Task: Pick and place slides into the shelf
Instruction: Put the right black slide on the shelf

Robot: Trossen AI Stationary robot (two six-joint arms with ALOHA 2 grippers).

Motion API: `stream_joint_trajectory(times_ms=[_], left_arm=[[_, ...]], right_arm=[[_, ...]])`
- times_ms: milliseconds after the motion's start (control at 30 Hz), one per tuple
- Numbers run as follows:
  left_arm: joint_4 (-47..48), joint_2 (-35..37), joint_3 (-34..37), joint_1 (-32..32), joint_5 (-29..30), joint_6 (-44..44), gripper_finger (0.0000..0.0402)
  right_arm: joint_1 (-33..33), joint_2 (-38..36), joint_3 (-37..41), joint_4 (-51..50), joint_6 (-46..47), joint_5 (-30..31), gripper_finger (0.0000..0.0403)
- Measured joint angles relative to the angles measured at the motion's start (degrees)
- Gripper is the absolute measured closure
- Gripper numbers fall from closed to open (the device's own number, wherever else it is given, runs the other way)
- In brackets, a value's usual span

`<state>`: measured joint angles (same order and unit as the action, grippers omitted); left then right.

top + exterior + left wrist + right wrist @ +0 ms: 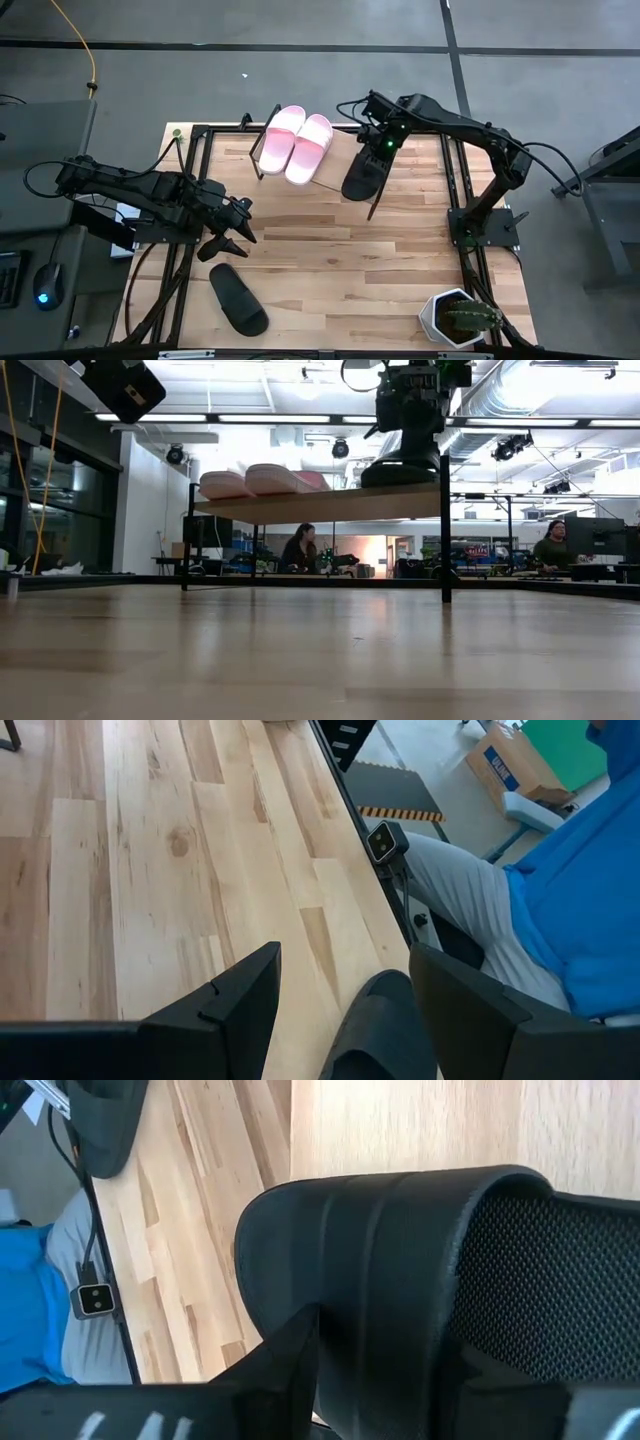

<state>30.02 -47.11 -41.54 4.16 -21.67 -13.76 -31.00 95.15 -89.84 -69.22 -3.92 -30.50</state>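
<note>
Your right gripper (pixel 375 1380) has its fingers clamped on a black slide (pixel 400 1250) by the strap, over the pale shelf board (pixel 420 1125). Second black slide (pixel 105 1120) lies on the tabletop (pixel 200 1230) beyond.

It was a robot lab inside a big open work room. The wooden table (pixel 340 260) sat on a grey concrete floor (pixel 300 25), with a black metal frame (pixel 190 180) bolted round it to hold the robot arms. A yellow cable (pixel 88 60) hung down beside it, and a computer mouse (pixel 44 293) lay on a desk at the side. Across the table, the room had a high ceiling with long strip lights (pixel 250 418) and a fat silver air pipe (pixel 510 400). People (pixel 300 550) sat at desks far back, near screens (pixel 595 535). A cardboard box (pixel 510 765) stood on the floor.
</note>
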Motion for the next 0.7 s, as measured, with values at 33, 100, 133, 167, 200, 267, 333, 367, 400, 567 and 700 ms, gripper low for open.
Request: stream_joint_trajectory(times_ms=[33, 100, 133, 167, 200, 267, 333, 367, 400, 567, 700], left_arm=[[0.00, 0.00, 0.00, -0.02, 0.00, 0.00, 0.0192], [0.00, 0.00, 0.00, 0.00, 0.00, -0.01, 0.0192], [0.00, -0.01, 0.00, -0.01, 0.00, -0.01, 0.0192], [0.00, 0.00, 0.00, -0.02, 0.00, -0.02, 0.0192], [0.02, 0.00, 0.00, 0.00, 0.00, -0.02, 0.0192], [0.02, 0.00, 0.00, -0.02, 0.00, -0.02, 0.0192], [0.00, 0.00, 0.00, 0.00, -0.02, -0.02, 0.0192], [0.00, 0.00, 0.00, 0.00, -0.01, -0.02, 0.0192], [0.02, 0.00, 0.00, -0.01, -0.02, -0.02, 0.0192], [0.01, 0.00, 0.00, 0.00, -0.02, -0.02, 0.0192], [0.00, 0.00, 0.00, 0.00, -0.03, -0.03, 0.0192]], right_arm=[[-0.14, 0.00, 0.00, -0.01, 0.11, -0.07, 0.0299], [-0.16, 0.00, 0.00, 0.03, 1.12, -0.26, 0.0299], [-0.16, 0.00, 0.00, -0.01, 1.36, -1.13, 0.0299], [-0.14, 0.00, 0.00, -0.11, 1.32, -2.63, 0.0299], [-0.01, 0.00, 0.00, -0.21, 1.15, -4.93, 0.0300], [0.47, 0.00, 0.00, -0.22, 1.05, -8.93, 0.0300], [1.18, 0.00, 0.00, -0.27, 1.07, -11.32, 0.0300], [1.55, 0.00, 0.00, -0.37, 0.98, -11.73, 0.0300], [1.80, 0.00, 0.00, -0.37, 0.66, -11.65, 0.0300], [1.72, 0.00, -0.04, -0.43, 1.40, -3.59, 0.0300], [1.79, -0.02, -0.09, -0.31, 2.15, -0.92, 0.0300]])
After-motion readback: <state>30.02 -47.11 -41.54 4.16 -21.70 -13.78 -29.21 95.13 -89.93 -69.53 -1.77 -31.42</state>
